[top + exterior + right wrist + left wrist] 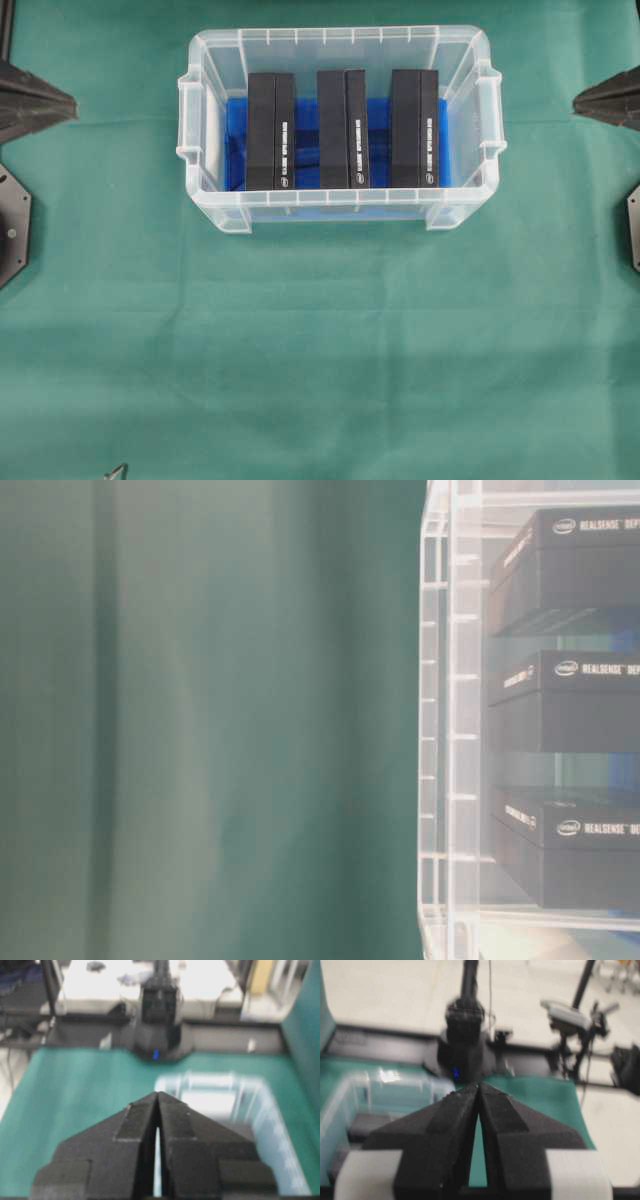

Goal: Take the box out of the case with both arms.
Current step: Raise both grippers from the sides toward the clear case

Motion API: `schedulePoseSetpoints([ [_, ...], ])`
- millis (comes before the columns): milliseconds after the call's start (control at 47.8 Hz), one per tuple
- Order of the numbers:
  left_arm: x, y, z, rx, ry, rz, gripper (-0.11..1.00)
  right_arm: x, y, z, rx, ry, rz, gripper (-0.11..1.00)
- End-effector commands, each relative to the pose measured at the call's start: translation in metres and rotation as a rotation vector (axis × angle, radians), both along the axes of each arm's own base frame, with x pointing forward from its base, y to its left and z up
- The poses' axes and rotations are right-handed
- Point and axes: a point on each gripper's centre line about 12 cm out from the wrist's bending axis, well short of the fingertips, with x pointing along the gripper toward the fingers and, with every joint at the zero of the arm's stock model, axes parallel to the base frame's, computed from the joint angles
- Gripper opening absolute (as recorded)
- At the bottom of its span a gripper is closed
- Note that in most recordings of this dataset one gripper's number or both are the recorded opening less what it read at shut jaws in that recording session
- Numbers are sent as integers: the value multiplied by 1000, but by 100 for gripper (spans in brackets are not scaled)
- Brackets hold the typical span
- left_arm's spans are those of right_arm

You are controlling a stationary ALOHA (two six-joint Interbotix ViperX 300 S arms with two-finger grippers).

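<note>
Tabletop (320, 350): covered in green cloth, faintly creased; near half bare of task items.

Room: pale floor, dark stands and cabling beyond the tabletop edge, blurred in both wrist views.

Left pincer (479, 1091): clenched, black fingers meeting at the tips, grasping nothing; its tip shows at the left edge of the overhead view, well apart from the case. White blocks sit at the finger bases.

Right pincer (157, 1096): clenched, tips together, empty; at the right edge of the overhead view, level with the left one, well apart from the case.

Case (340, 125): clear plastic tub with ribbed rim and side handles, on the far half of the tabletop, between the two pincers. Blue liner (382, 120) on its bottom.

Contents: left box (270, 130), middle box (343, 128), right box (414, 128), all black with white lettering, standing on edge side by side with gaps between.
</note>
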Motion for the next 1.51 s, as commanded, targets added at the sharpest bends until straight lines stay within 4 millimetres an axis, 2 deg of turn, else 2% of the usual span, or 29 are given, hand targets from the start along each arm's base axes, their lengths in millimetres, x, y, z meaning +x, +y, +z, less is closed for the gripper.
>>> schedulePoseSetpoints([
  [0,1,-1,1,-42,106,1,1,-2,0,6,28,66,-10,1],
  [188,-4,-4,-14,-128,455,28,1,-7,-1,-11,53,383,-32,1],
  [461,-20,-10,-26,-133,896,50,1,-19,-2,-43,51,929,-59,1],
  [586,-26,-10,-29,-132,1061,73,1,-23,-2,-49,50,1065,-64,1],
  [691,-24,-10,-31,-128,1114,79,1,-22,-2,-50,54,1074,-69,1],
  [880,-20,-11,-30,-146,1082,86,1,-19,-2,-49,103,1049,-115,1],
  [963,-18,-11,-29,-206,1073,125,1,-20,-2,-49,159,1049,-172,1],
  [1068,-17,-11,-30,-349,1068,223,1,-19,-2,-49,286,1039,-304,1],
  [1361,-19,-5,-31,-1014,948,727,1,-18,-10,-50,709,926,-794,1],
  [1487,-20,-5,-31,-1095,927,784,1,-15,-10,-52,878,878,-967,1],
])
